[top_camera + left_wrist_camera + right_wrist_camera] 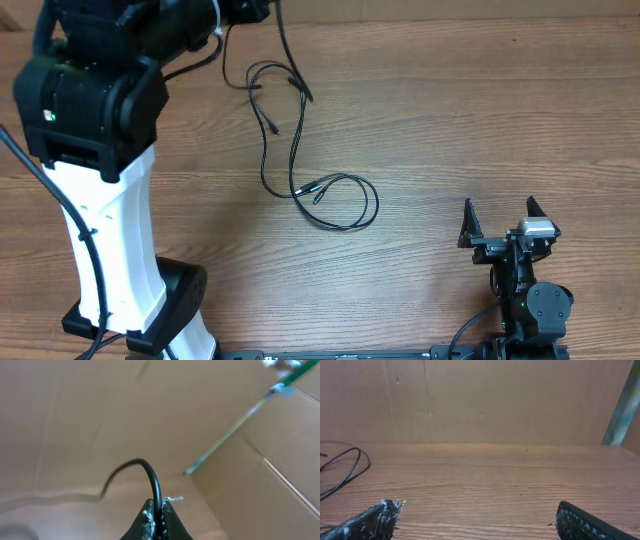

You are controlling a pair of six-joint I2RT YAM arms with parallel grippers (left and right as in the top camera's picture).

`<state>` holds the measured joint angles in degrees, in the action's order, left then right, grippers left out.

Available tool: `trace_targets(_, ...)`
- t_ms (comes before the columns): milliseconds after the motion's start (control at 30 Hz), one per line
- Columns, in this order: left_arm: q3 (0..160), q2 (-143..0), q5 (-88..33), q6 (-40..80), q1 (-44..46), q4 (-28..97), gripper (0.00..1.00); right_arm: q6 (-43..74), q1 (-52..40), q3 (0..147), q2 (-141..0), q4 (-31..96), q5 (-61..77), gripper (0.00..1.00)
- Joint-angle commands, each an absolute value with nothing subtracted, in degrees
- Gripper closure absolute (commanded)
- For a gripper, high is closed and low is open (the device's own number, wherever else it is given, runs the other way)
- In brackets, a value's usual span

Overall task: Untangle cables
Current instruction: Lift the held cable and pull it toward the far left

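Note:
Thin black cables (pixel 300 150) lie in loose tangled loops on the wooden table, from the top centre down to a loop (pixel 345 205) near the middle. Small plugs show along them. My left gripper (pixel 157 515) is shut on one black cable (pixel 147 470), which arcs up and away from the jaws. In the overhead view it is up at the top edge, with a cable (pixel 290 55) hanging down from it to the tangle. My right gripper (pixel 503 222) is open and empty, at the lower right, well away from the cables. A cable loop (pixel 345 470) shows at the far left of the right wrist view.
The left arm's white and black body (pixel 100 180) fills the left side of the overhead view. A cardboard wall (pixel 495 400) stands behind the table. A green rod (pixel 235 425) leans against cardboard in the left wrist view.

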<state>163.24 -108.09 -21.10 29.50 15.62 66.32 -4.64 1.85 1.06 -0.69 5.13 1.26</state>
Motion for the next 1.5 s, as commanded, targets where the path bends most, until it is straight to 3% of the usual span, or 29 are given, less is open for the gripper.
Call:
trace_targets(0,164.11,-107.50,-21.82,21.65,16.21,59.46,0.96,-4.34,1.89,0.47,-0.16,4.82,1.34,0.00)
trace_targets(167,164.09,-107.50,-20.38,21.85,16.21,57.04,0.96,-4.34,1.89,0.47,-0.16,4.82,1.34,0.00)
trace_targets(367,163.33,-107.57,-4.05,18.57,16.21,65.73,0.96,-4.34,1.89,0.47,-0.16,4.82,1.34,0.00)
trace_targets(600,156.38,-107.57,37.08,17.76,16.21,71.55,0.96,-4.34,1.89,0.47,-0.16,4.82,1.34,0.00)
trace_targets(700,155.28,-107.57,44.56,17.76,16.21,71.29,0.96,-4.34,1.89,0.47,-0.16,4.82,1.34,0.00)
trace_targets(967,155.41,-106.98,42.54,12.53,19.44,59.42,0.96,-4.34,1.89,0.47,-0.16,4.82,1.34,0.00)
trace_targets(1167,155.37,-107.42,41.95,10.92,21.39,58.65,0.95,-4.34,1.89,0.47,-0.16,4.82,1.34,0.00)
trace_targets(1367,155.22,-109.65,41.06,14.22,17.67,57.98,0.96,-4.34,1.89,0.47,-0.16,4.82,1.34,0.00)
trace_targets(1467,155.22,-110.89,34.11,15.73,14.52,55.68,0.95,-4.34,1.89,0.47,-0.16,4.82,1.34,0.00)
